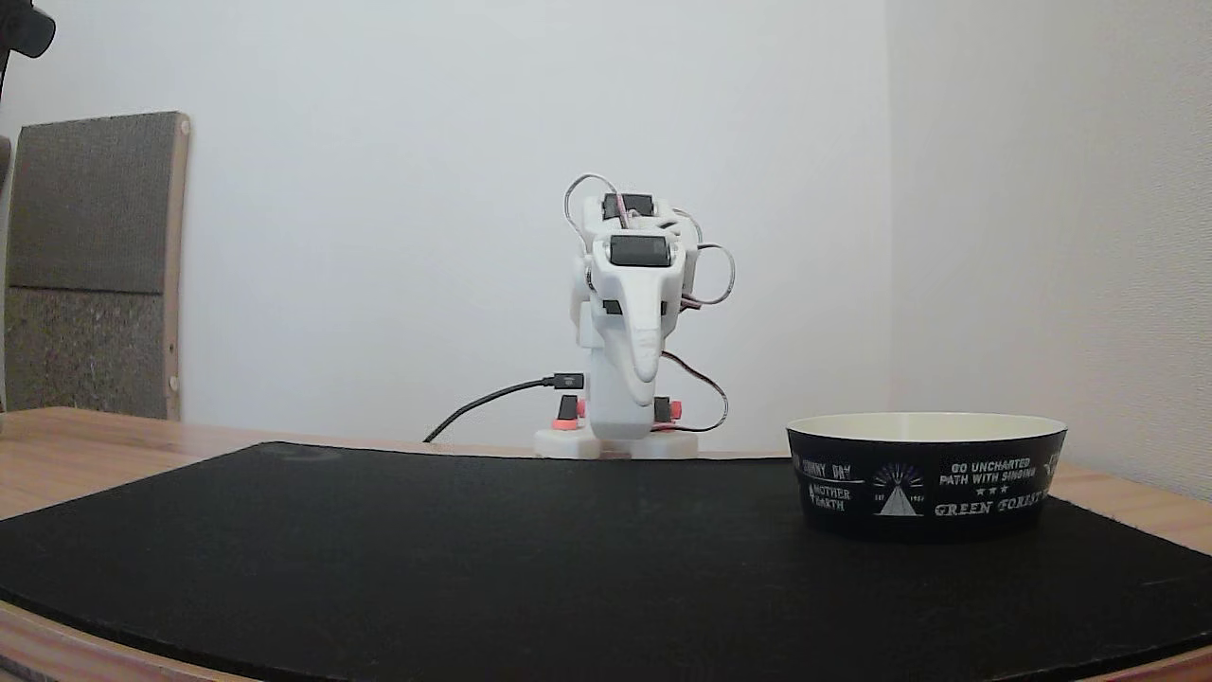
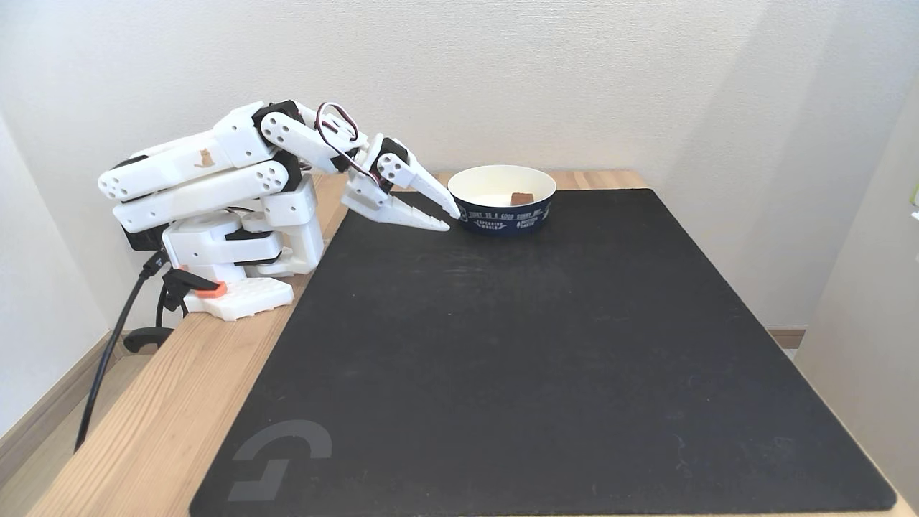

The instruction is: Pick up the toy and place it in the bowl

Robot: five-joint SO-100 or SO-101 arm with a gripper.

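Beside the bowl point(image 2: 502, 215), the folded arm's tool point(image 2: 452, 220) points down, slightly parted.

a matt black mat point(image 2: 546, 345) with a fine cloth-like texture is seen on the pale wood-grain surface point(image 2: 179, 402); smooth white plastic forms the arm point(image 2: 215, 179); the bowl point(image 2: 502, 205) looks paper-like.
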